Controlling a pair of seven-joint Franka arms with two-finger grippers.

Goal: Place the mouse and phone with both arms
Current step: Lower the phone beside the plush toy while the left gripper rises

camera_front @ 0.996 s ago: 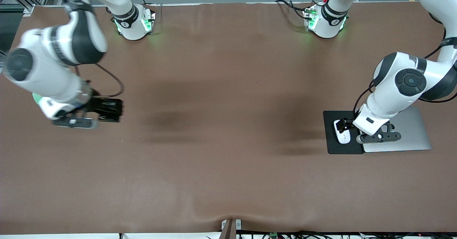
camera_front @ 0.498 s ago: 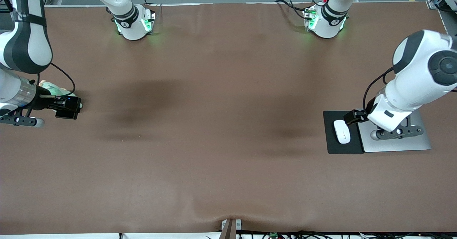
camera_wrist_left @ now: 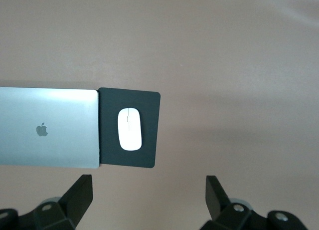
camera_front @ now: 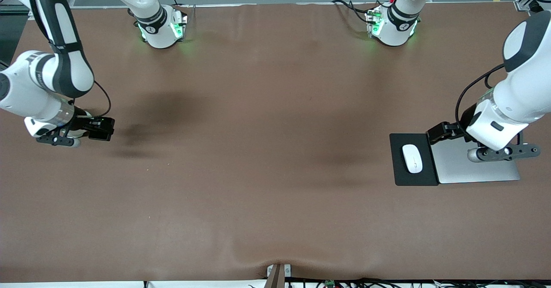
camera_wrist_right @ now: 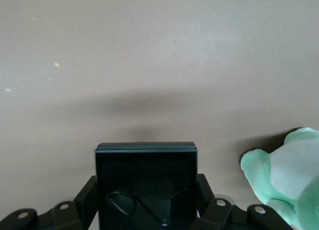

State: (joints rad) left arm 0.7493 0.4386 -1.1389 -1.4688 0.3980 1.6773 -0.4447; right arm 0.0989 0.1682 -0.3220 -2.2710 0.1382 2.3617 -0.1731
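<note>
Mouse (camera_front: 412, 158) lies on the black mouse pad (camera_front: 400, 176) at the lower right of my front view, beside a closed silver laptop (camera_front: 473, 169). Above it I see the left gripper (camera_front: 434, 134) over the pad's upper corner, fingers spread wide, nothing between them. At mid-left, the right gripper (camera_front: 101, 128) clamps the phone (camera_front: 102, 129) above the brown table (camera_front: 275, 150), a green plush toy (camera_wrist_right: 289, 180) close by

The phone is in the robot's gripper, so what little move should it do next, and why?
Probably lower the phone toward the table. The right gripper holds it up in the air over the right arm's end. The mouse already lies on the mouse pad, and the left gripper is open and empty.
</note>
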